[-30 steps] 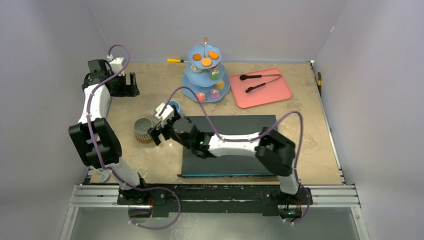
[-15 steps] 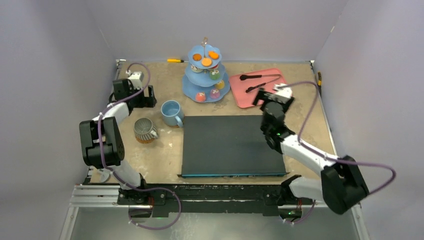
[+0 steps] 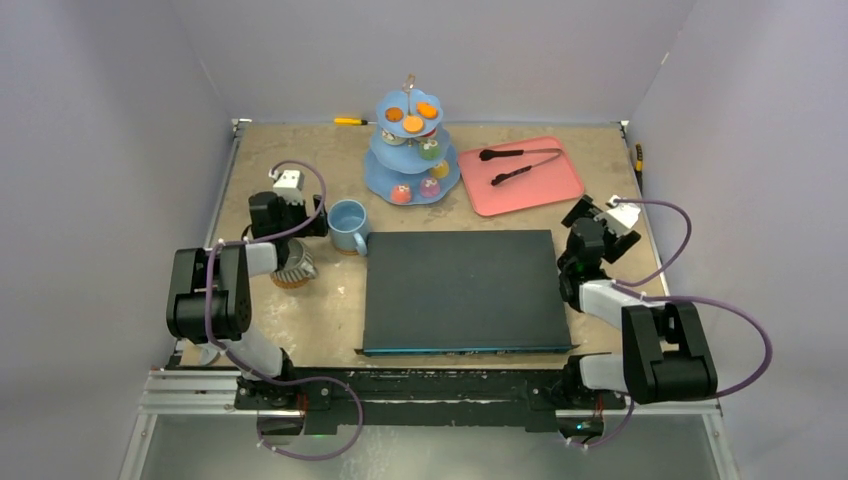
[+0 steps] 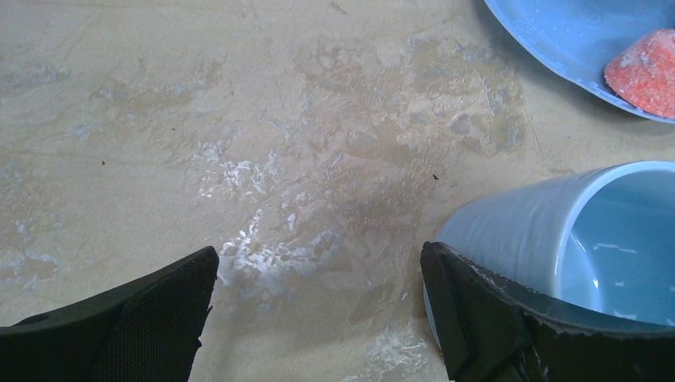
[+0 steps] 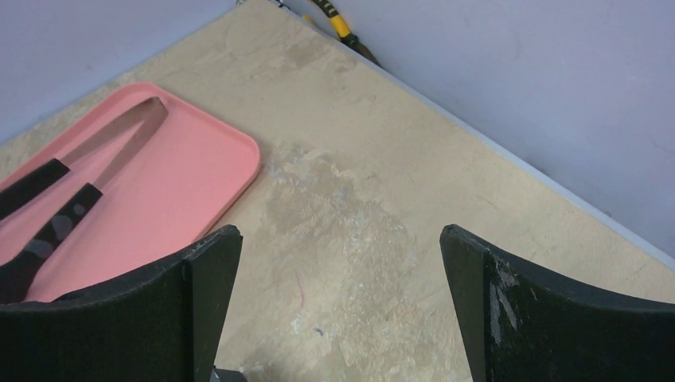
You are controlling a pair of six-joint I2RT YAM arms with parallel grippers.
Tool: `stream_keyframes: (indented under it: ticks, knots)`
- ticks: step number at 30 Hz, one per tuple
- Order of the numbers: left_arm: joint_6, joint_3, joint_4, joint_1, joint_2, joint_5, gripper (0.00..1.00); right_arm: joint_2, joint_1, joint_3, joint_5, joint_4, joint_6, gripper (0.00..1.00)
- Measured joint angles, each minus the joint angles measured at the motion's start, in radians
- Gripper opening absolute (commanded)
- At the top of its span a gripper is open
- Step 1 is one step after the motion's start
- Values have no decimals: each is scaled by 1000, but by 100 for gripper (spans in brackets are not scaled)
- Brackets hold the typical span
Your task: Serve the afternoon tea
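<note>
The light-blue three-tier stand (image 3: 384,180) stands at the back centre and carries several small cakes: orange (image 3: 412,124) on top, green (image 3: 430,150) in the middle, red (image 3: 402,193) at the bottom. The light-blue mug (image 3: 347,225) stands upright in front of it. My left gripper (image 3: 312,216) is open and empty just left of the mug. In the left wrist view the gripper (image 4: 318,318) has the mug (image 4: 549,239) outside its right finger, with the stand's rim (image 4: 557,36) and a red cake (image 4: 646,72) beyond. My right gripper (image 3: 580,212) (image 5: 338,310) is open and empty over bare table at the right.
A black mat (image 3: 460,290) lies in the middle. A grey ribbed cup (image 3: 290,262) stands under my left arm. The pink tray (image 3: 535,185) (image 5: 175,183) holds a pair of tongs (image 3: 520,154) (image 5: 48,207). Yellow-handled tools lie at the back wall (image 3: 350,121) and right edge (image 5: 338,20).
My right arm has swung from the mug across the mat to the right side. My left arm has come forward from the back left to beside the mug. The mug has shifted slightly to the right in the last half second.
</note>
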Motion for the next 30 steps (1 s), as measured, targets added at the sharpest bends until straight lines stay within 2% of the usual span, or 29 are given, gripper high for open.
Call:
stream_keyframes:
  ticks: [7,15,20,30]
  knots:
    - [2,-85,173,-5,0,-24,99,40,-3,-11,-45,39,-16,98]
    - [-6,-182,299,-9,-1,-64,99,59,-8,-32,-90,185,-99,98]
    - [-24,-202,355,-9,-9,-104,99,82,-11,-55,-182,294,-143,98]
    - [-31,-315,488,-15,-87,-142,99,235,-11,-52,-331,478,-177,98]
